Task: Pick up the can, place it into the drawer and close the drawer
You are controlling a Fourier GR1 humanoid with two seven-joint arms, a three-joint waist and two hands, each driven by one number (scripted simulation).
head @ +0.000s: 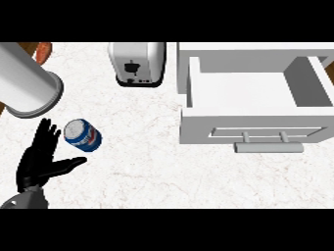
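Note:
A blue and white can (82, 135) with a silvery top stands on the marble counter at the left. My left hand (40, 159) is just left of the can, fingers straight and thumb spread toward it, with a small gap between them. A white drawer (260, 89) stands pulled open at the right; its inside holds nothing and a grey bar handle (268, 147) runs along its front. My right hand does not show.
A white toaster (137, 63) stands at the back middle. A large white cylinder (19, 81) lies at the back left, close above the hand. An orange object (44, 52) peeks out behind it. Wooden floor shows past the counter's left edge.

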